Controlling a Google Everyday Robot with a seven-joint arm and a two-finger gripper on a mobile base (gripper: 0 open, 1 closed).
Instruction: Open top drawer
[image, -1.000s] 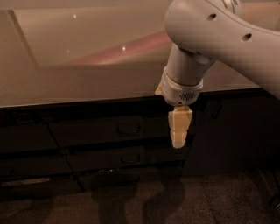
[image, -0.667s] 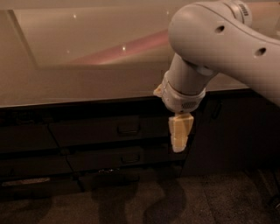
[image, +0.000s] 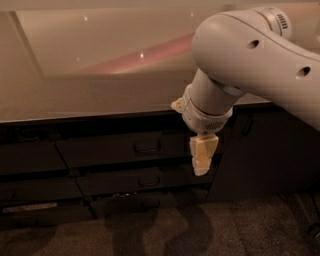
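The top drawer (image: 110, 150) is a wide dark front just under the countertop, with a small loop handle (image: 146, 147) at its centre. It looks closed, flush with the fronts around it. My gripper (image: 201, 159) is pale yellow and points downward from the white arm (image: 250, 55). It hangs in front of the drawer's right end, to the right of the handle and slightly lower, not touching the handle.
A tan countertop (image: 100, 95) overhangs the drawers. A shorter dark drawer (image: 120, 182) with a similar handle sits below, with another front under it. Dark panels stand at the left (image: 30, 160) and right (image: 265, 155). Dark carpet (image: 150, 235) covers the floor.
The gripper has dropped a little lower in front of the drawers, and the arm now fills more of the upper right. The drawer has not moved.
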